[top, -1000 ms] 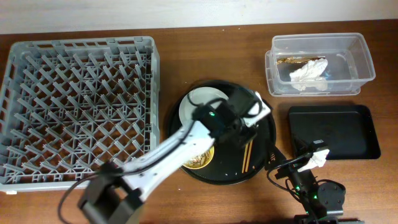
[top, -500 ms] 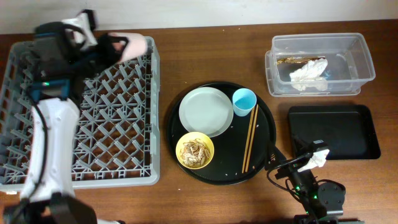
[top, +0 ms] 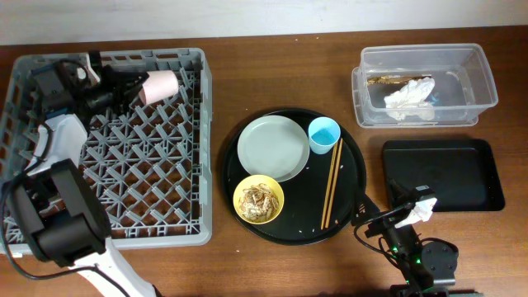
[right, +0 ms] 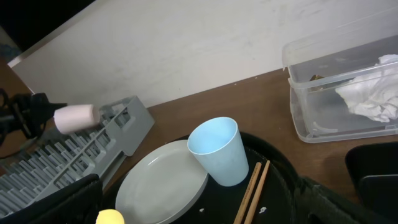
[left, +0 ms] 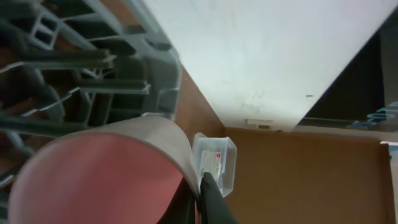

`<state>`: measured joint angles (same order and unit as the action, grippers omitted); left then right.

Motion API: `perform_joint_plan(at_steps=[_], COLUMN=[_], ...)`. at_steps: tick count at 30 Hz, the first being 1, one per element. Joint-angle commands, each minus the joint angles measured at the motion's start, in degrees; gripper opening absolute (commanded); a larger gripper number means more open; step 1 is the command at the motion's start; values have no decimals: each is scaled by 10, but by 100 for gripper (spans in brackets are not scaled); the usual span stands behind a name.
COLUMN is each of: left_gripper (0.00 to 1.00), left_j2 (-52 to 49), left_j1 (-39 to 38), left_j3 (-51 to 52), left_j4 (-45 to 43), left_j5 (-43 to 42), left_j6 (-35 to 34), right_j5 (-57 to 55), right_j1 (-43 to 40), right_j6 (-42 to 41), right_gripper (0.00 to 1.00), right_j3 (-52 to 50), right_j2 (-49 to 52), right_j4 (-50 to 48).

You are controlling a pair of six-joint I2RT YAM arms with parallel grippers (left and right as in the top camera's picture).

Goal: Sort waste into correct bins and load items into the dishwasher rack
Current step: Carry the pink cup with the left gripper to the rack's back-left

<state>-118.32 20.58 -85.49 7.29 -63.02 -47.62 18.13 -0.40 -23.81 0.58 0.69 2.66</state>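
Round black tray [top: 351, 186], crumpled tissue [top: 408, 97]

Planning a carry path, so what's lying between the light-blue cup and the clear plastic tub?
Nothing stands there. Overhead, between the blue cup and the clear tub are only the round black tray's rim and bare wooden table.

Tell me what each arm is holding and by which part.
Left gripper holds the pink cup sideways over the rack, jaws on its rim end. The right gripper holds nothing.
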Motion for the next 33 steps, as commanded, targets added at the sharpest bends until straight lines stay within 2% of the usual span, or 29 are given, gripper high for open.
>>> perform_joint_plan(at_steps=[1,4,7,13,20,22,31,33], left_gripper=[0,0,0,6,4,0,0,1], left_j2=[-31,-31,-31,-31,-31,-31,-31,-31], left_j1=[9,26,40,52,68,75,115,115], left_j3=[-5,-5,-5,-5,-5,-5,-5,-5], left_j4=[23,29,47,132,132,134,137,167], left_j5=[-9,-9,2,77,99,92,91,144], left_j6=[25,32,75,156,161,161,167,178], right_j5=[7,7,7,7,7,7,7,7], right_j1=[-4,-4,-4,-4,-4,-4,-4,-4], right_j6=[-3,-3,-3,-3,-3,-3,-3,-3], right_gripper=[99,99,99,99,99,99,99,99], right_j3=[-3,-3,-3,-3,-3,-3,-3,-3], right_j2=[-3,-3,-3,-3,-3,-3,-3,-3], right_j4=[3,3,3,3,3,3,3,3])
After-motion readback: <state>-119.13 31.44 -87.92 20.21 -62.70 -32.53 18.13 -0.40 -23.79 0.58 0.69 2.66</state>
